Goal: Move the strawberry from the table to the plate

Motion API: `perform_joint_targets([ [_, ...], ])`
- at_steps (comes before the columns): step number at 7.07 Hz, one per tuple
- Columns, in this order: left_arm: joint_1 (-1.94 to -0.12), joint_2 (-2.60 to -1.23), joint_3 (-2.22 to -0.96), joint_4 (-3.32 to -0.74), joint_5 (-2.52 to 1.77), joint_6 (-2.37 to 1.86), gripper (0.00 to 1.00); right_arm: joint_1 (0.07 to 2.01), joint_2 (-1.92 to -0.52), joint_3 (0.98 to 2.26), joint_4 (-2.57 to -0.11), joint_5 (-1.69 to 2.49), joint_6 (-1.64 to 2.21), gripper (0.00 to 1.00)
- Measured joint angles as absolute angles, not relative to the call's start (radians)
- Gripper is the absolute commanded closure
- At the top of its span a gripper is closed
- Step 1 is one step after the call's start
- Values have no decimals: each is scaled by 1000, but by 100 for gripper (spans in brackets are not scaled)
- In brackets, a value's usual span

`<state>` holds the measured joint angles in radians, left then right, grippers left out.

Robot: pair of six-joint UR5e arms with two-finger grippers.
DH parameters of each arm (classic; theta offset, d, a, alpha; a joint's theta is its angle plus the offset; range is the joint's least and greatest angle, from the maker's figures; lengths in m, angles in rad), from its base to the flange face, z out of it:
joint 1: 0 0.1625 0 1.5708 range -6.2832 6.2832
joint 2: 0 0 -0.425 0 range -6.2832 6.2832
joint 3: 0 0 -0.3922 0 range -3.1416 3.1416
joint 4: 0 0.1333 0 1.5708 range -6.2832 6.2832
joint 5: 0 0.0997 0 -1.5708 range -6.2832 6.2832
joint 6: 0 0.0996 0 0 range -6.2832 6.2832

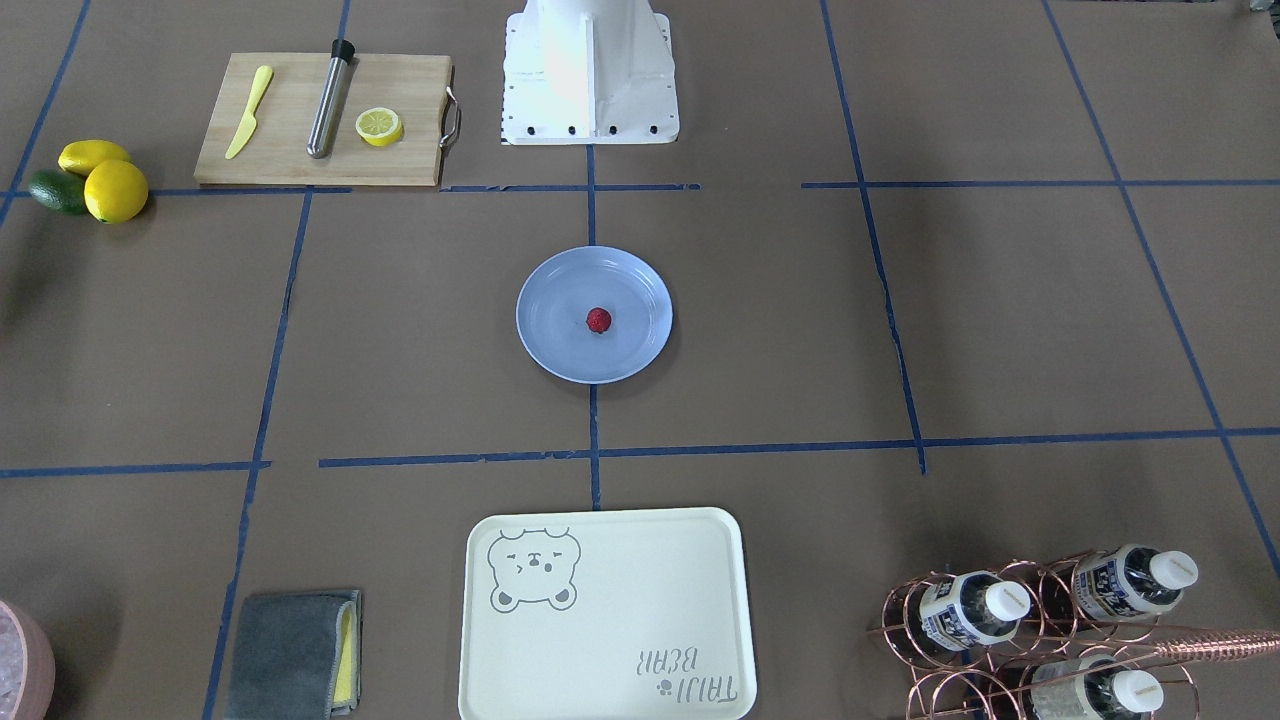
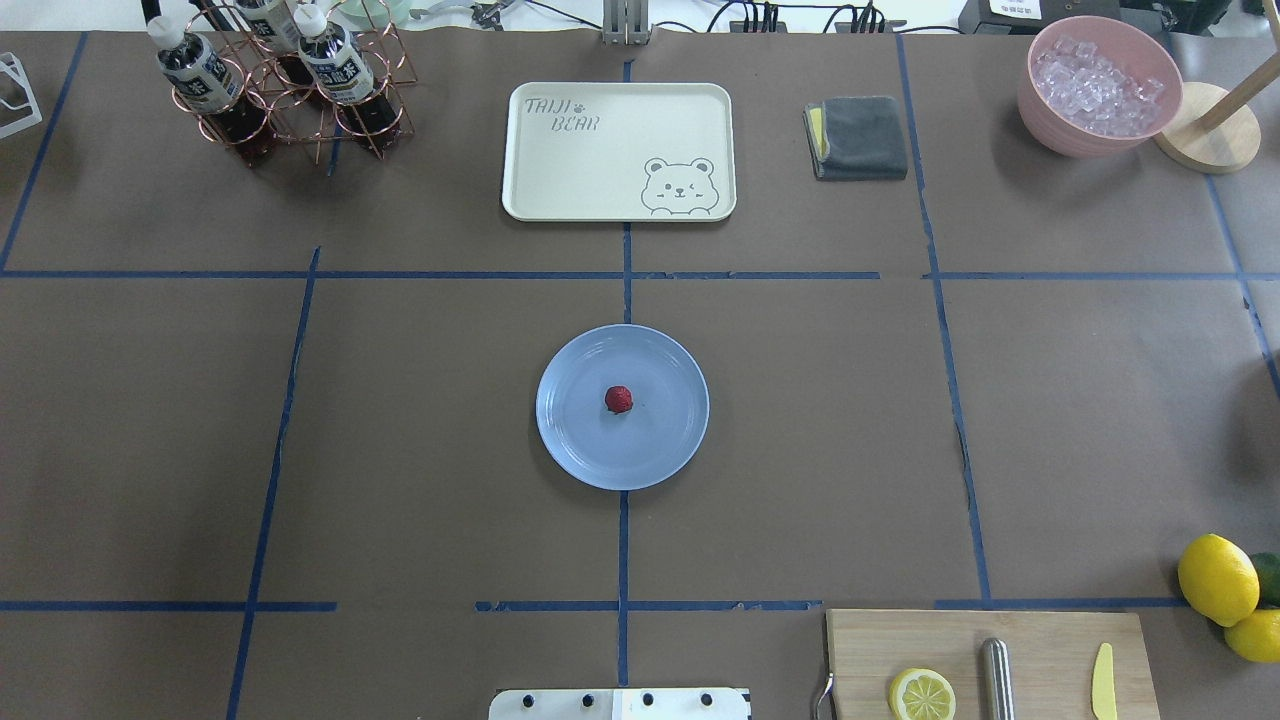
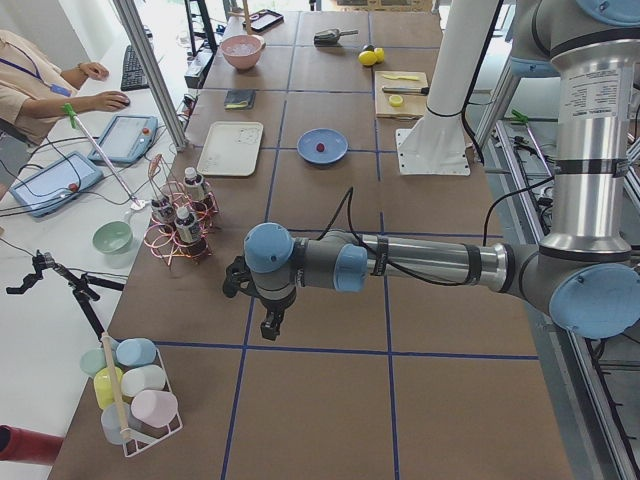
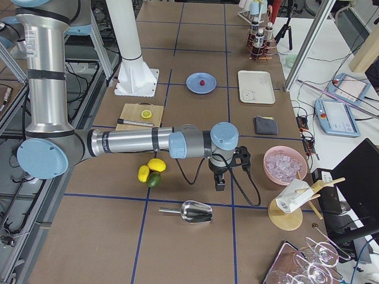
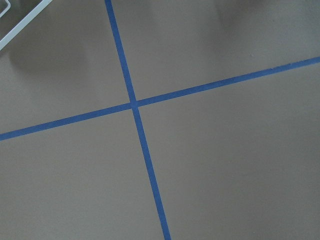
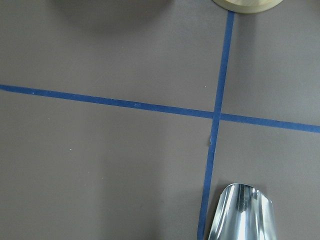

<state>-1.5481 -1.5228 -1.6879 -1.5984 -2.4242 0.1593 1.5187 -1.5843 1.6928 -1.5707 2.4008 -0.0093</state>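
Observation:
The small dark-red strawberry (image 1: 598, 319) (image 2: 618, 399) lies near the middle of the light-blue plate (image 1: 560, 345) (image 2: 570, 440), which sits at the centre of the brown table (image 2: 400, 450). No gripper shows in the overhead or front view. The left gripper (image 3: 270, 325) hangs over bare table far from the plate (image 3: 330, 155), seen only in the exterior left view. The right gripper (image 4: 220, 182) hangs beside the lemons, seen only in the exterior right view. I cannot tell whether either is open or shut. Both wrist views show mostly table and tape.
A cream bear-print tray (image 2: 560, 170) lies beyond the plate. The wooden board (image 2: 870, 650) holds a lemon half (image 2: 922, 694), a metal rod and a yellow knife. Also around are lemons (image 2: 1217, 578), a bottle rack (image 2: 280, 90), a grey cloth (image 2: 860, 137), an ice bowl (image 2: 1100, 85) and a metal scoop (image 6: 242, 212).

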Motion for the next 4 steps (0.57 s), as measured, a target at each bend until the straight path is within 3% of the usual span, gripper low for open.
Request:
perform_joint_targets([
  [4, -1549, -1539, -1682, -1598, -2415, 167, 0, 1519, -1585, 1685, -1567, 2402, -10, 0],
])
